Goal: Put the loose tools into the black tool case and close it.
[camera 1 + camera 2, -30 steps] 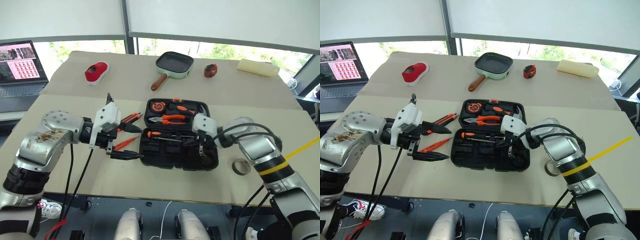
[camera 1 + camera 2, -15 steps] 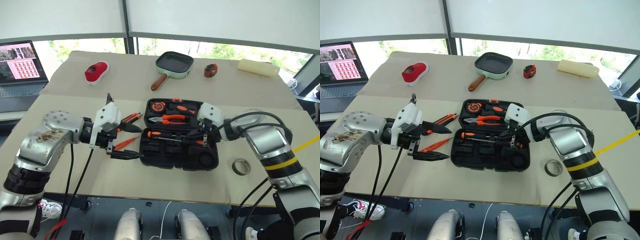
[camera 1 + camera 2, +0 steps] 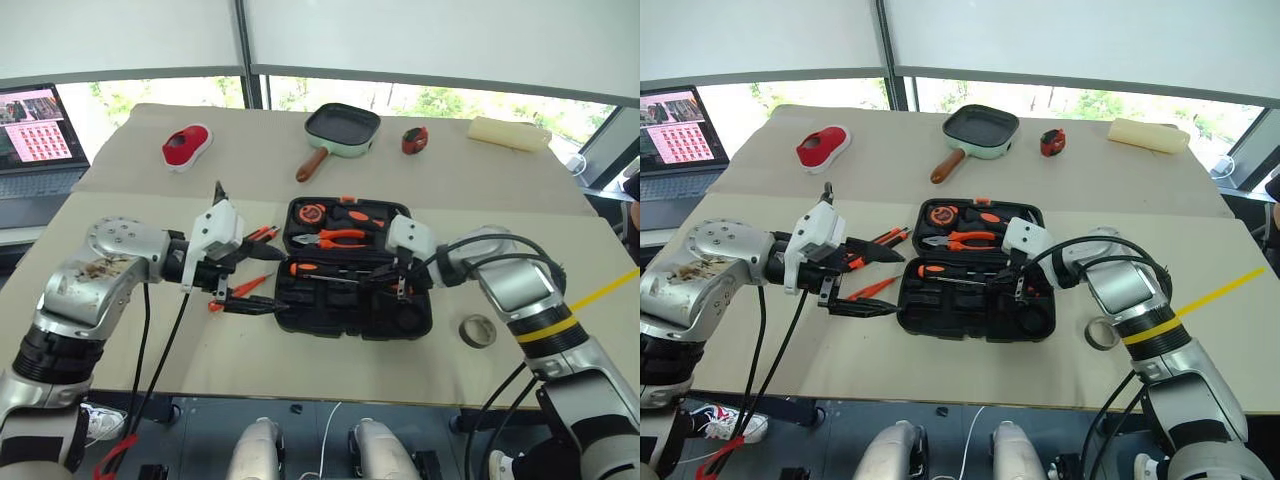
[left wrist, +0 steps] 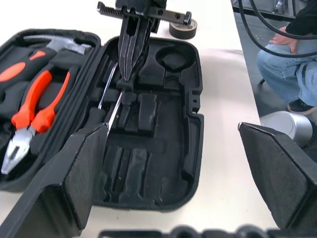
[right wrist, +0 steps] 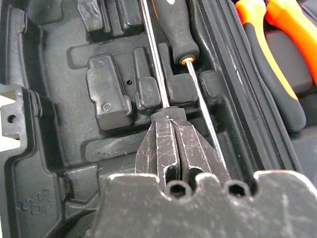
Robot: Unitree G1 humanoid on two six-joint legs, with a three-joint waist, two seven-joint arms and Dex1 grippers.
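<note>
Right pincer (image 5: 171, 144) is shut and presses on a screwdriver (image 5: 171, 29) shaft inside the black tool case (image 3: 975, 310); left pincer (image 3: 862, 283) spread. Risk: an unseated shaft could block closing.

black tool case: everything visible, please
The black tool case lies open and flat on the beige table: moulded black plastic, hinged, tool-shaped recesses. The far half holds pliers and a hammer; the near half holds two screwdrivers, other slots empty. The shut right tool presses on a shaft there.
</note>
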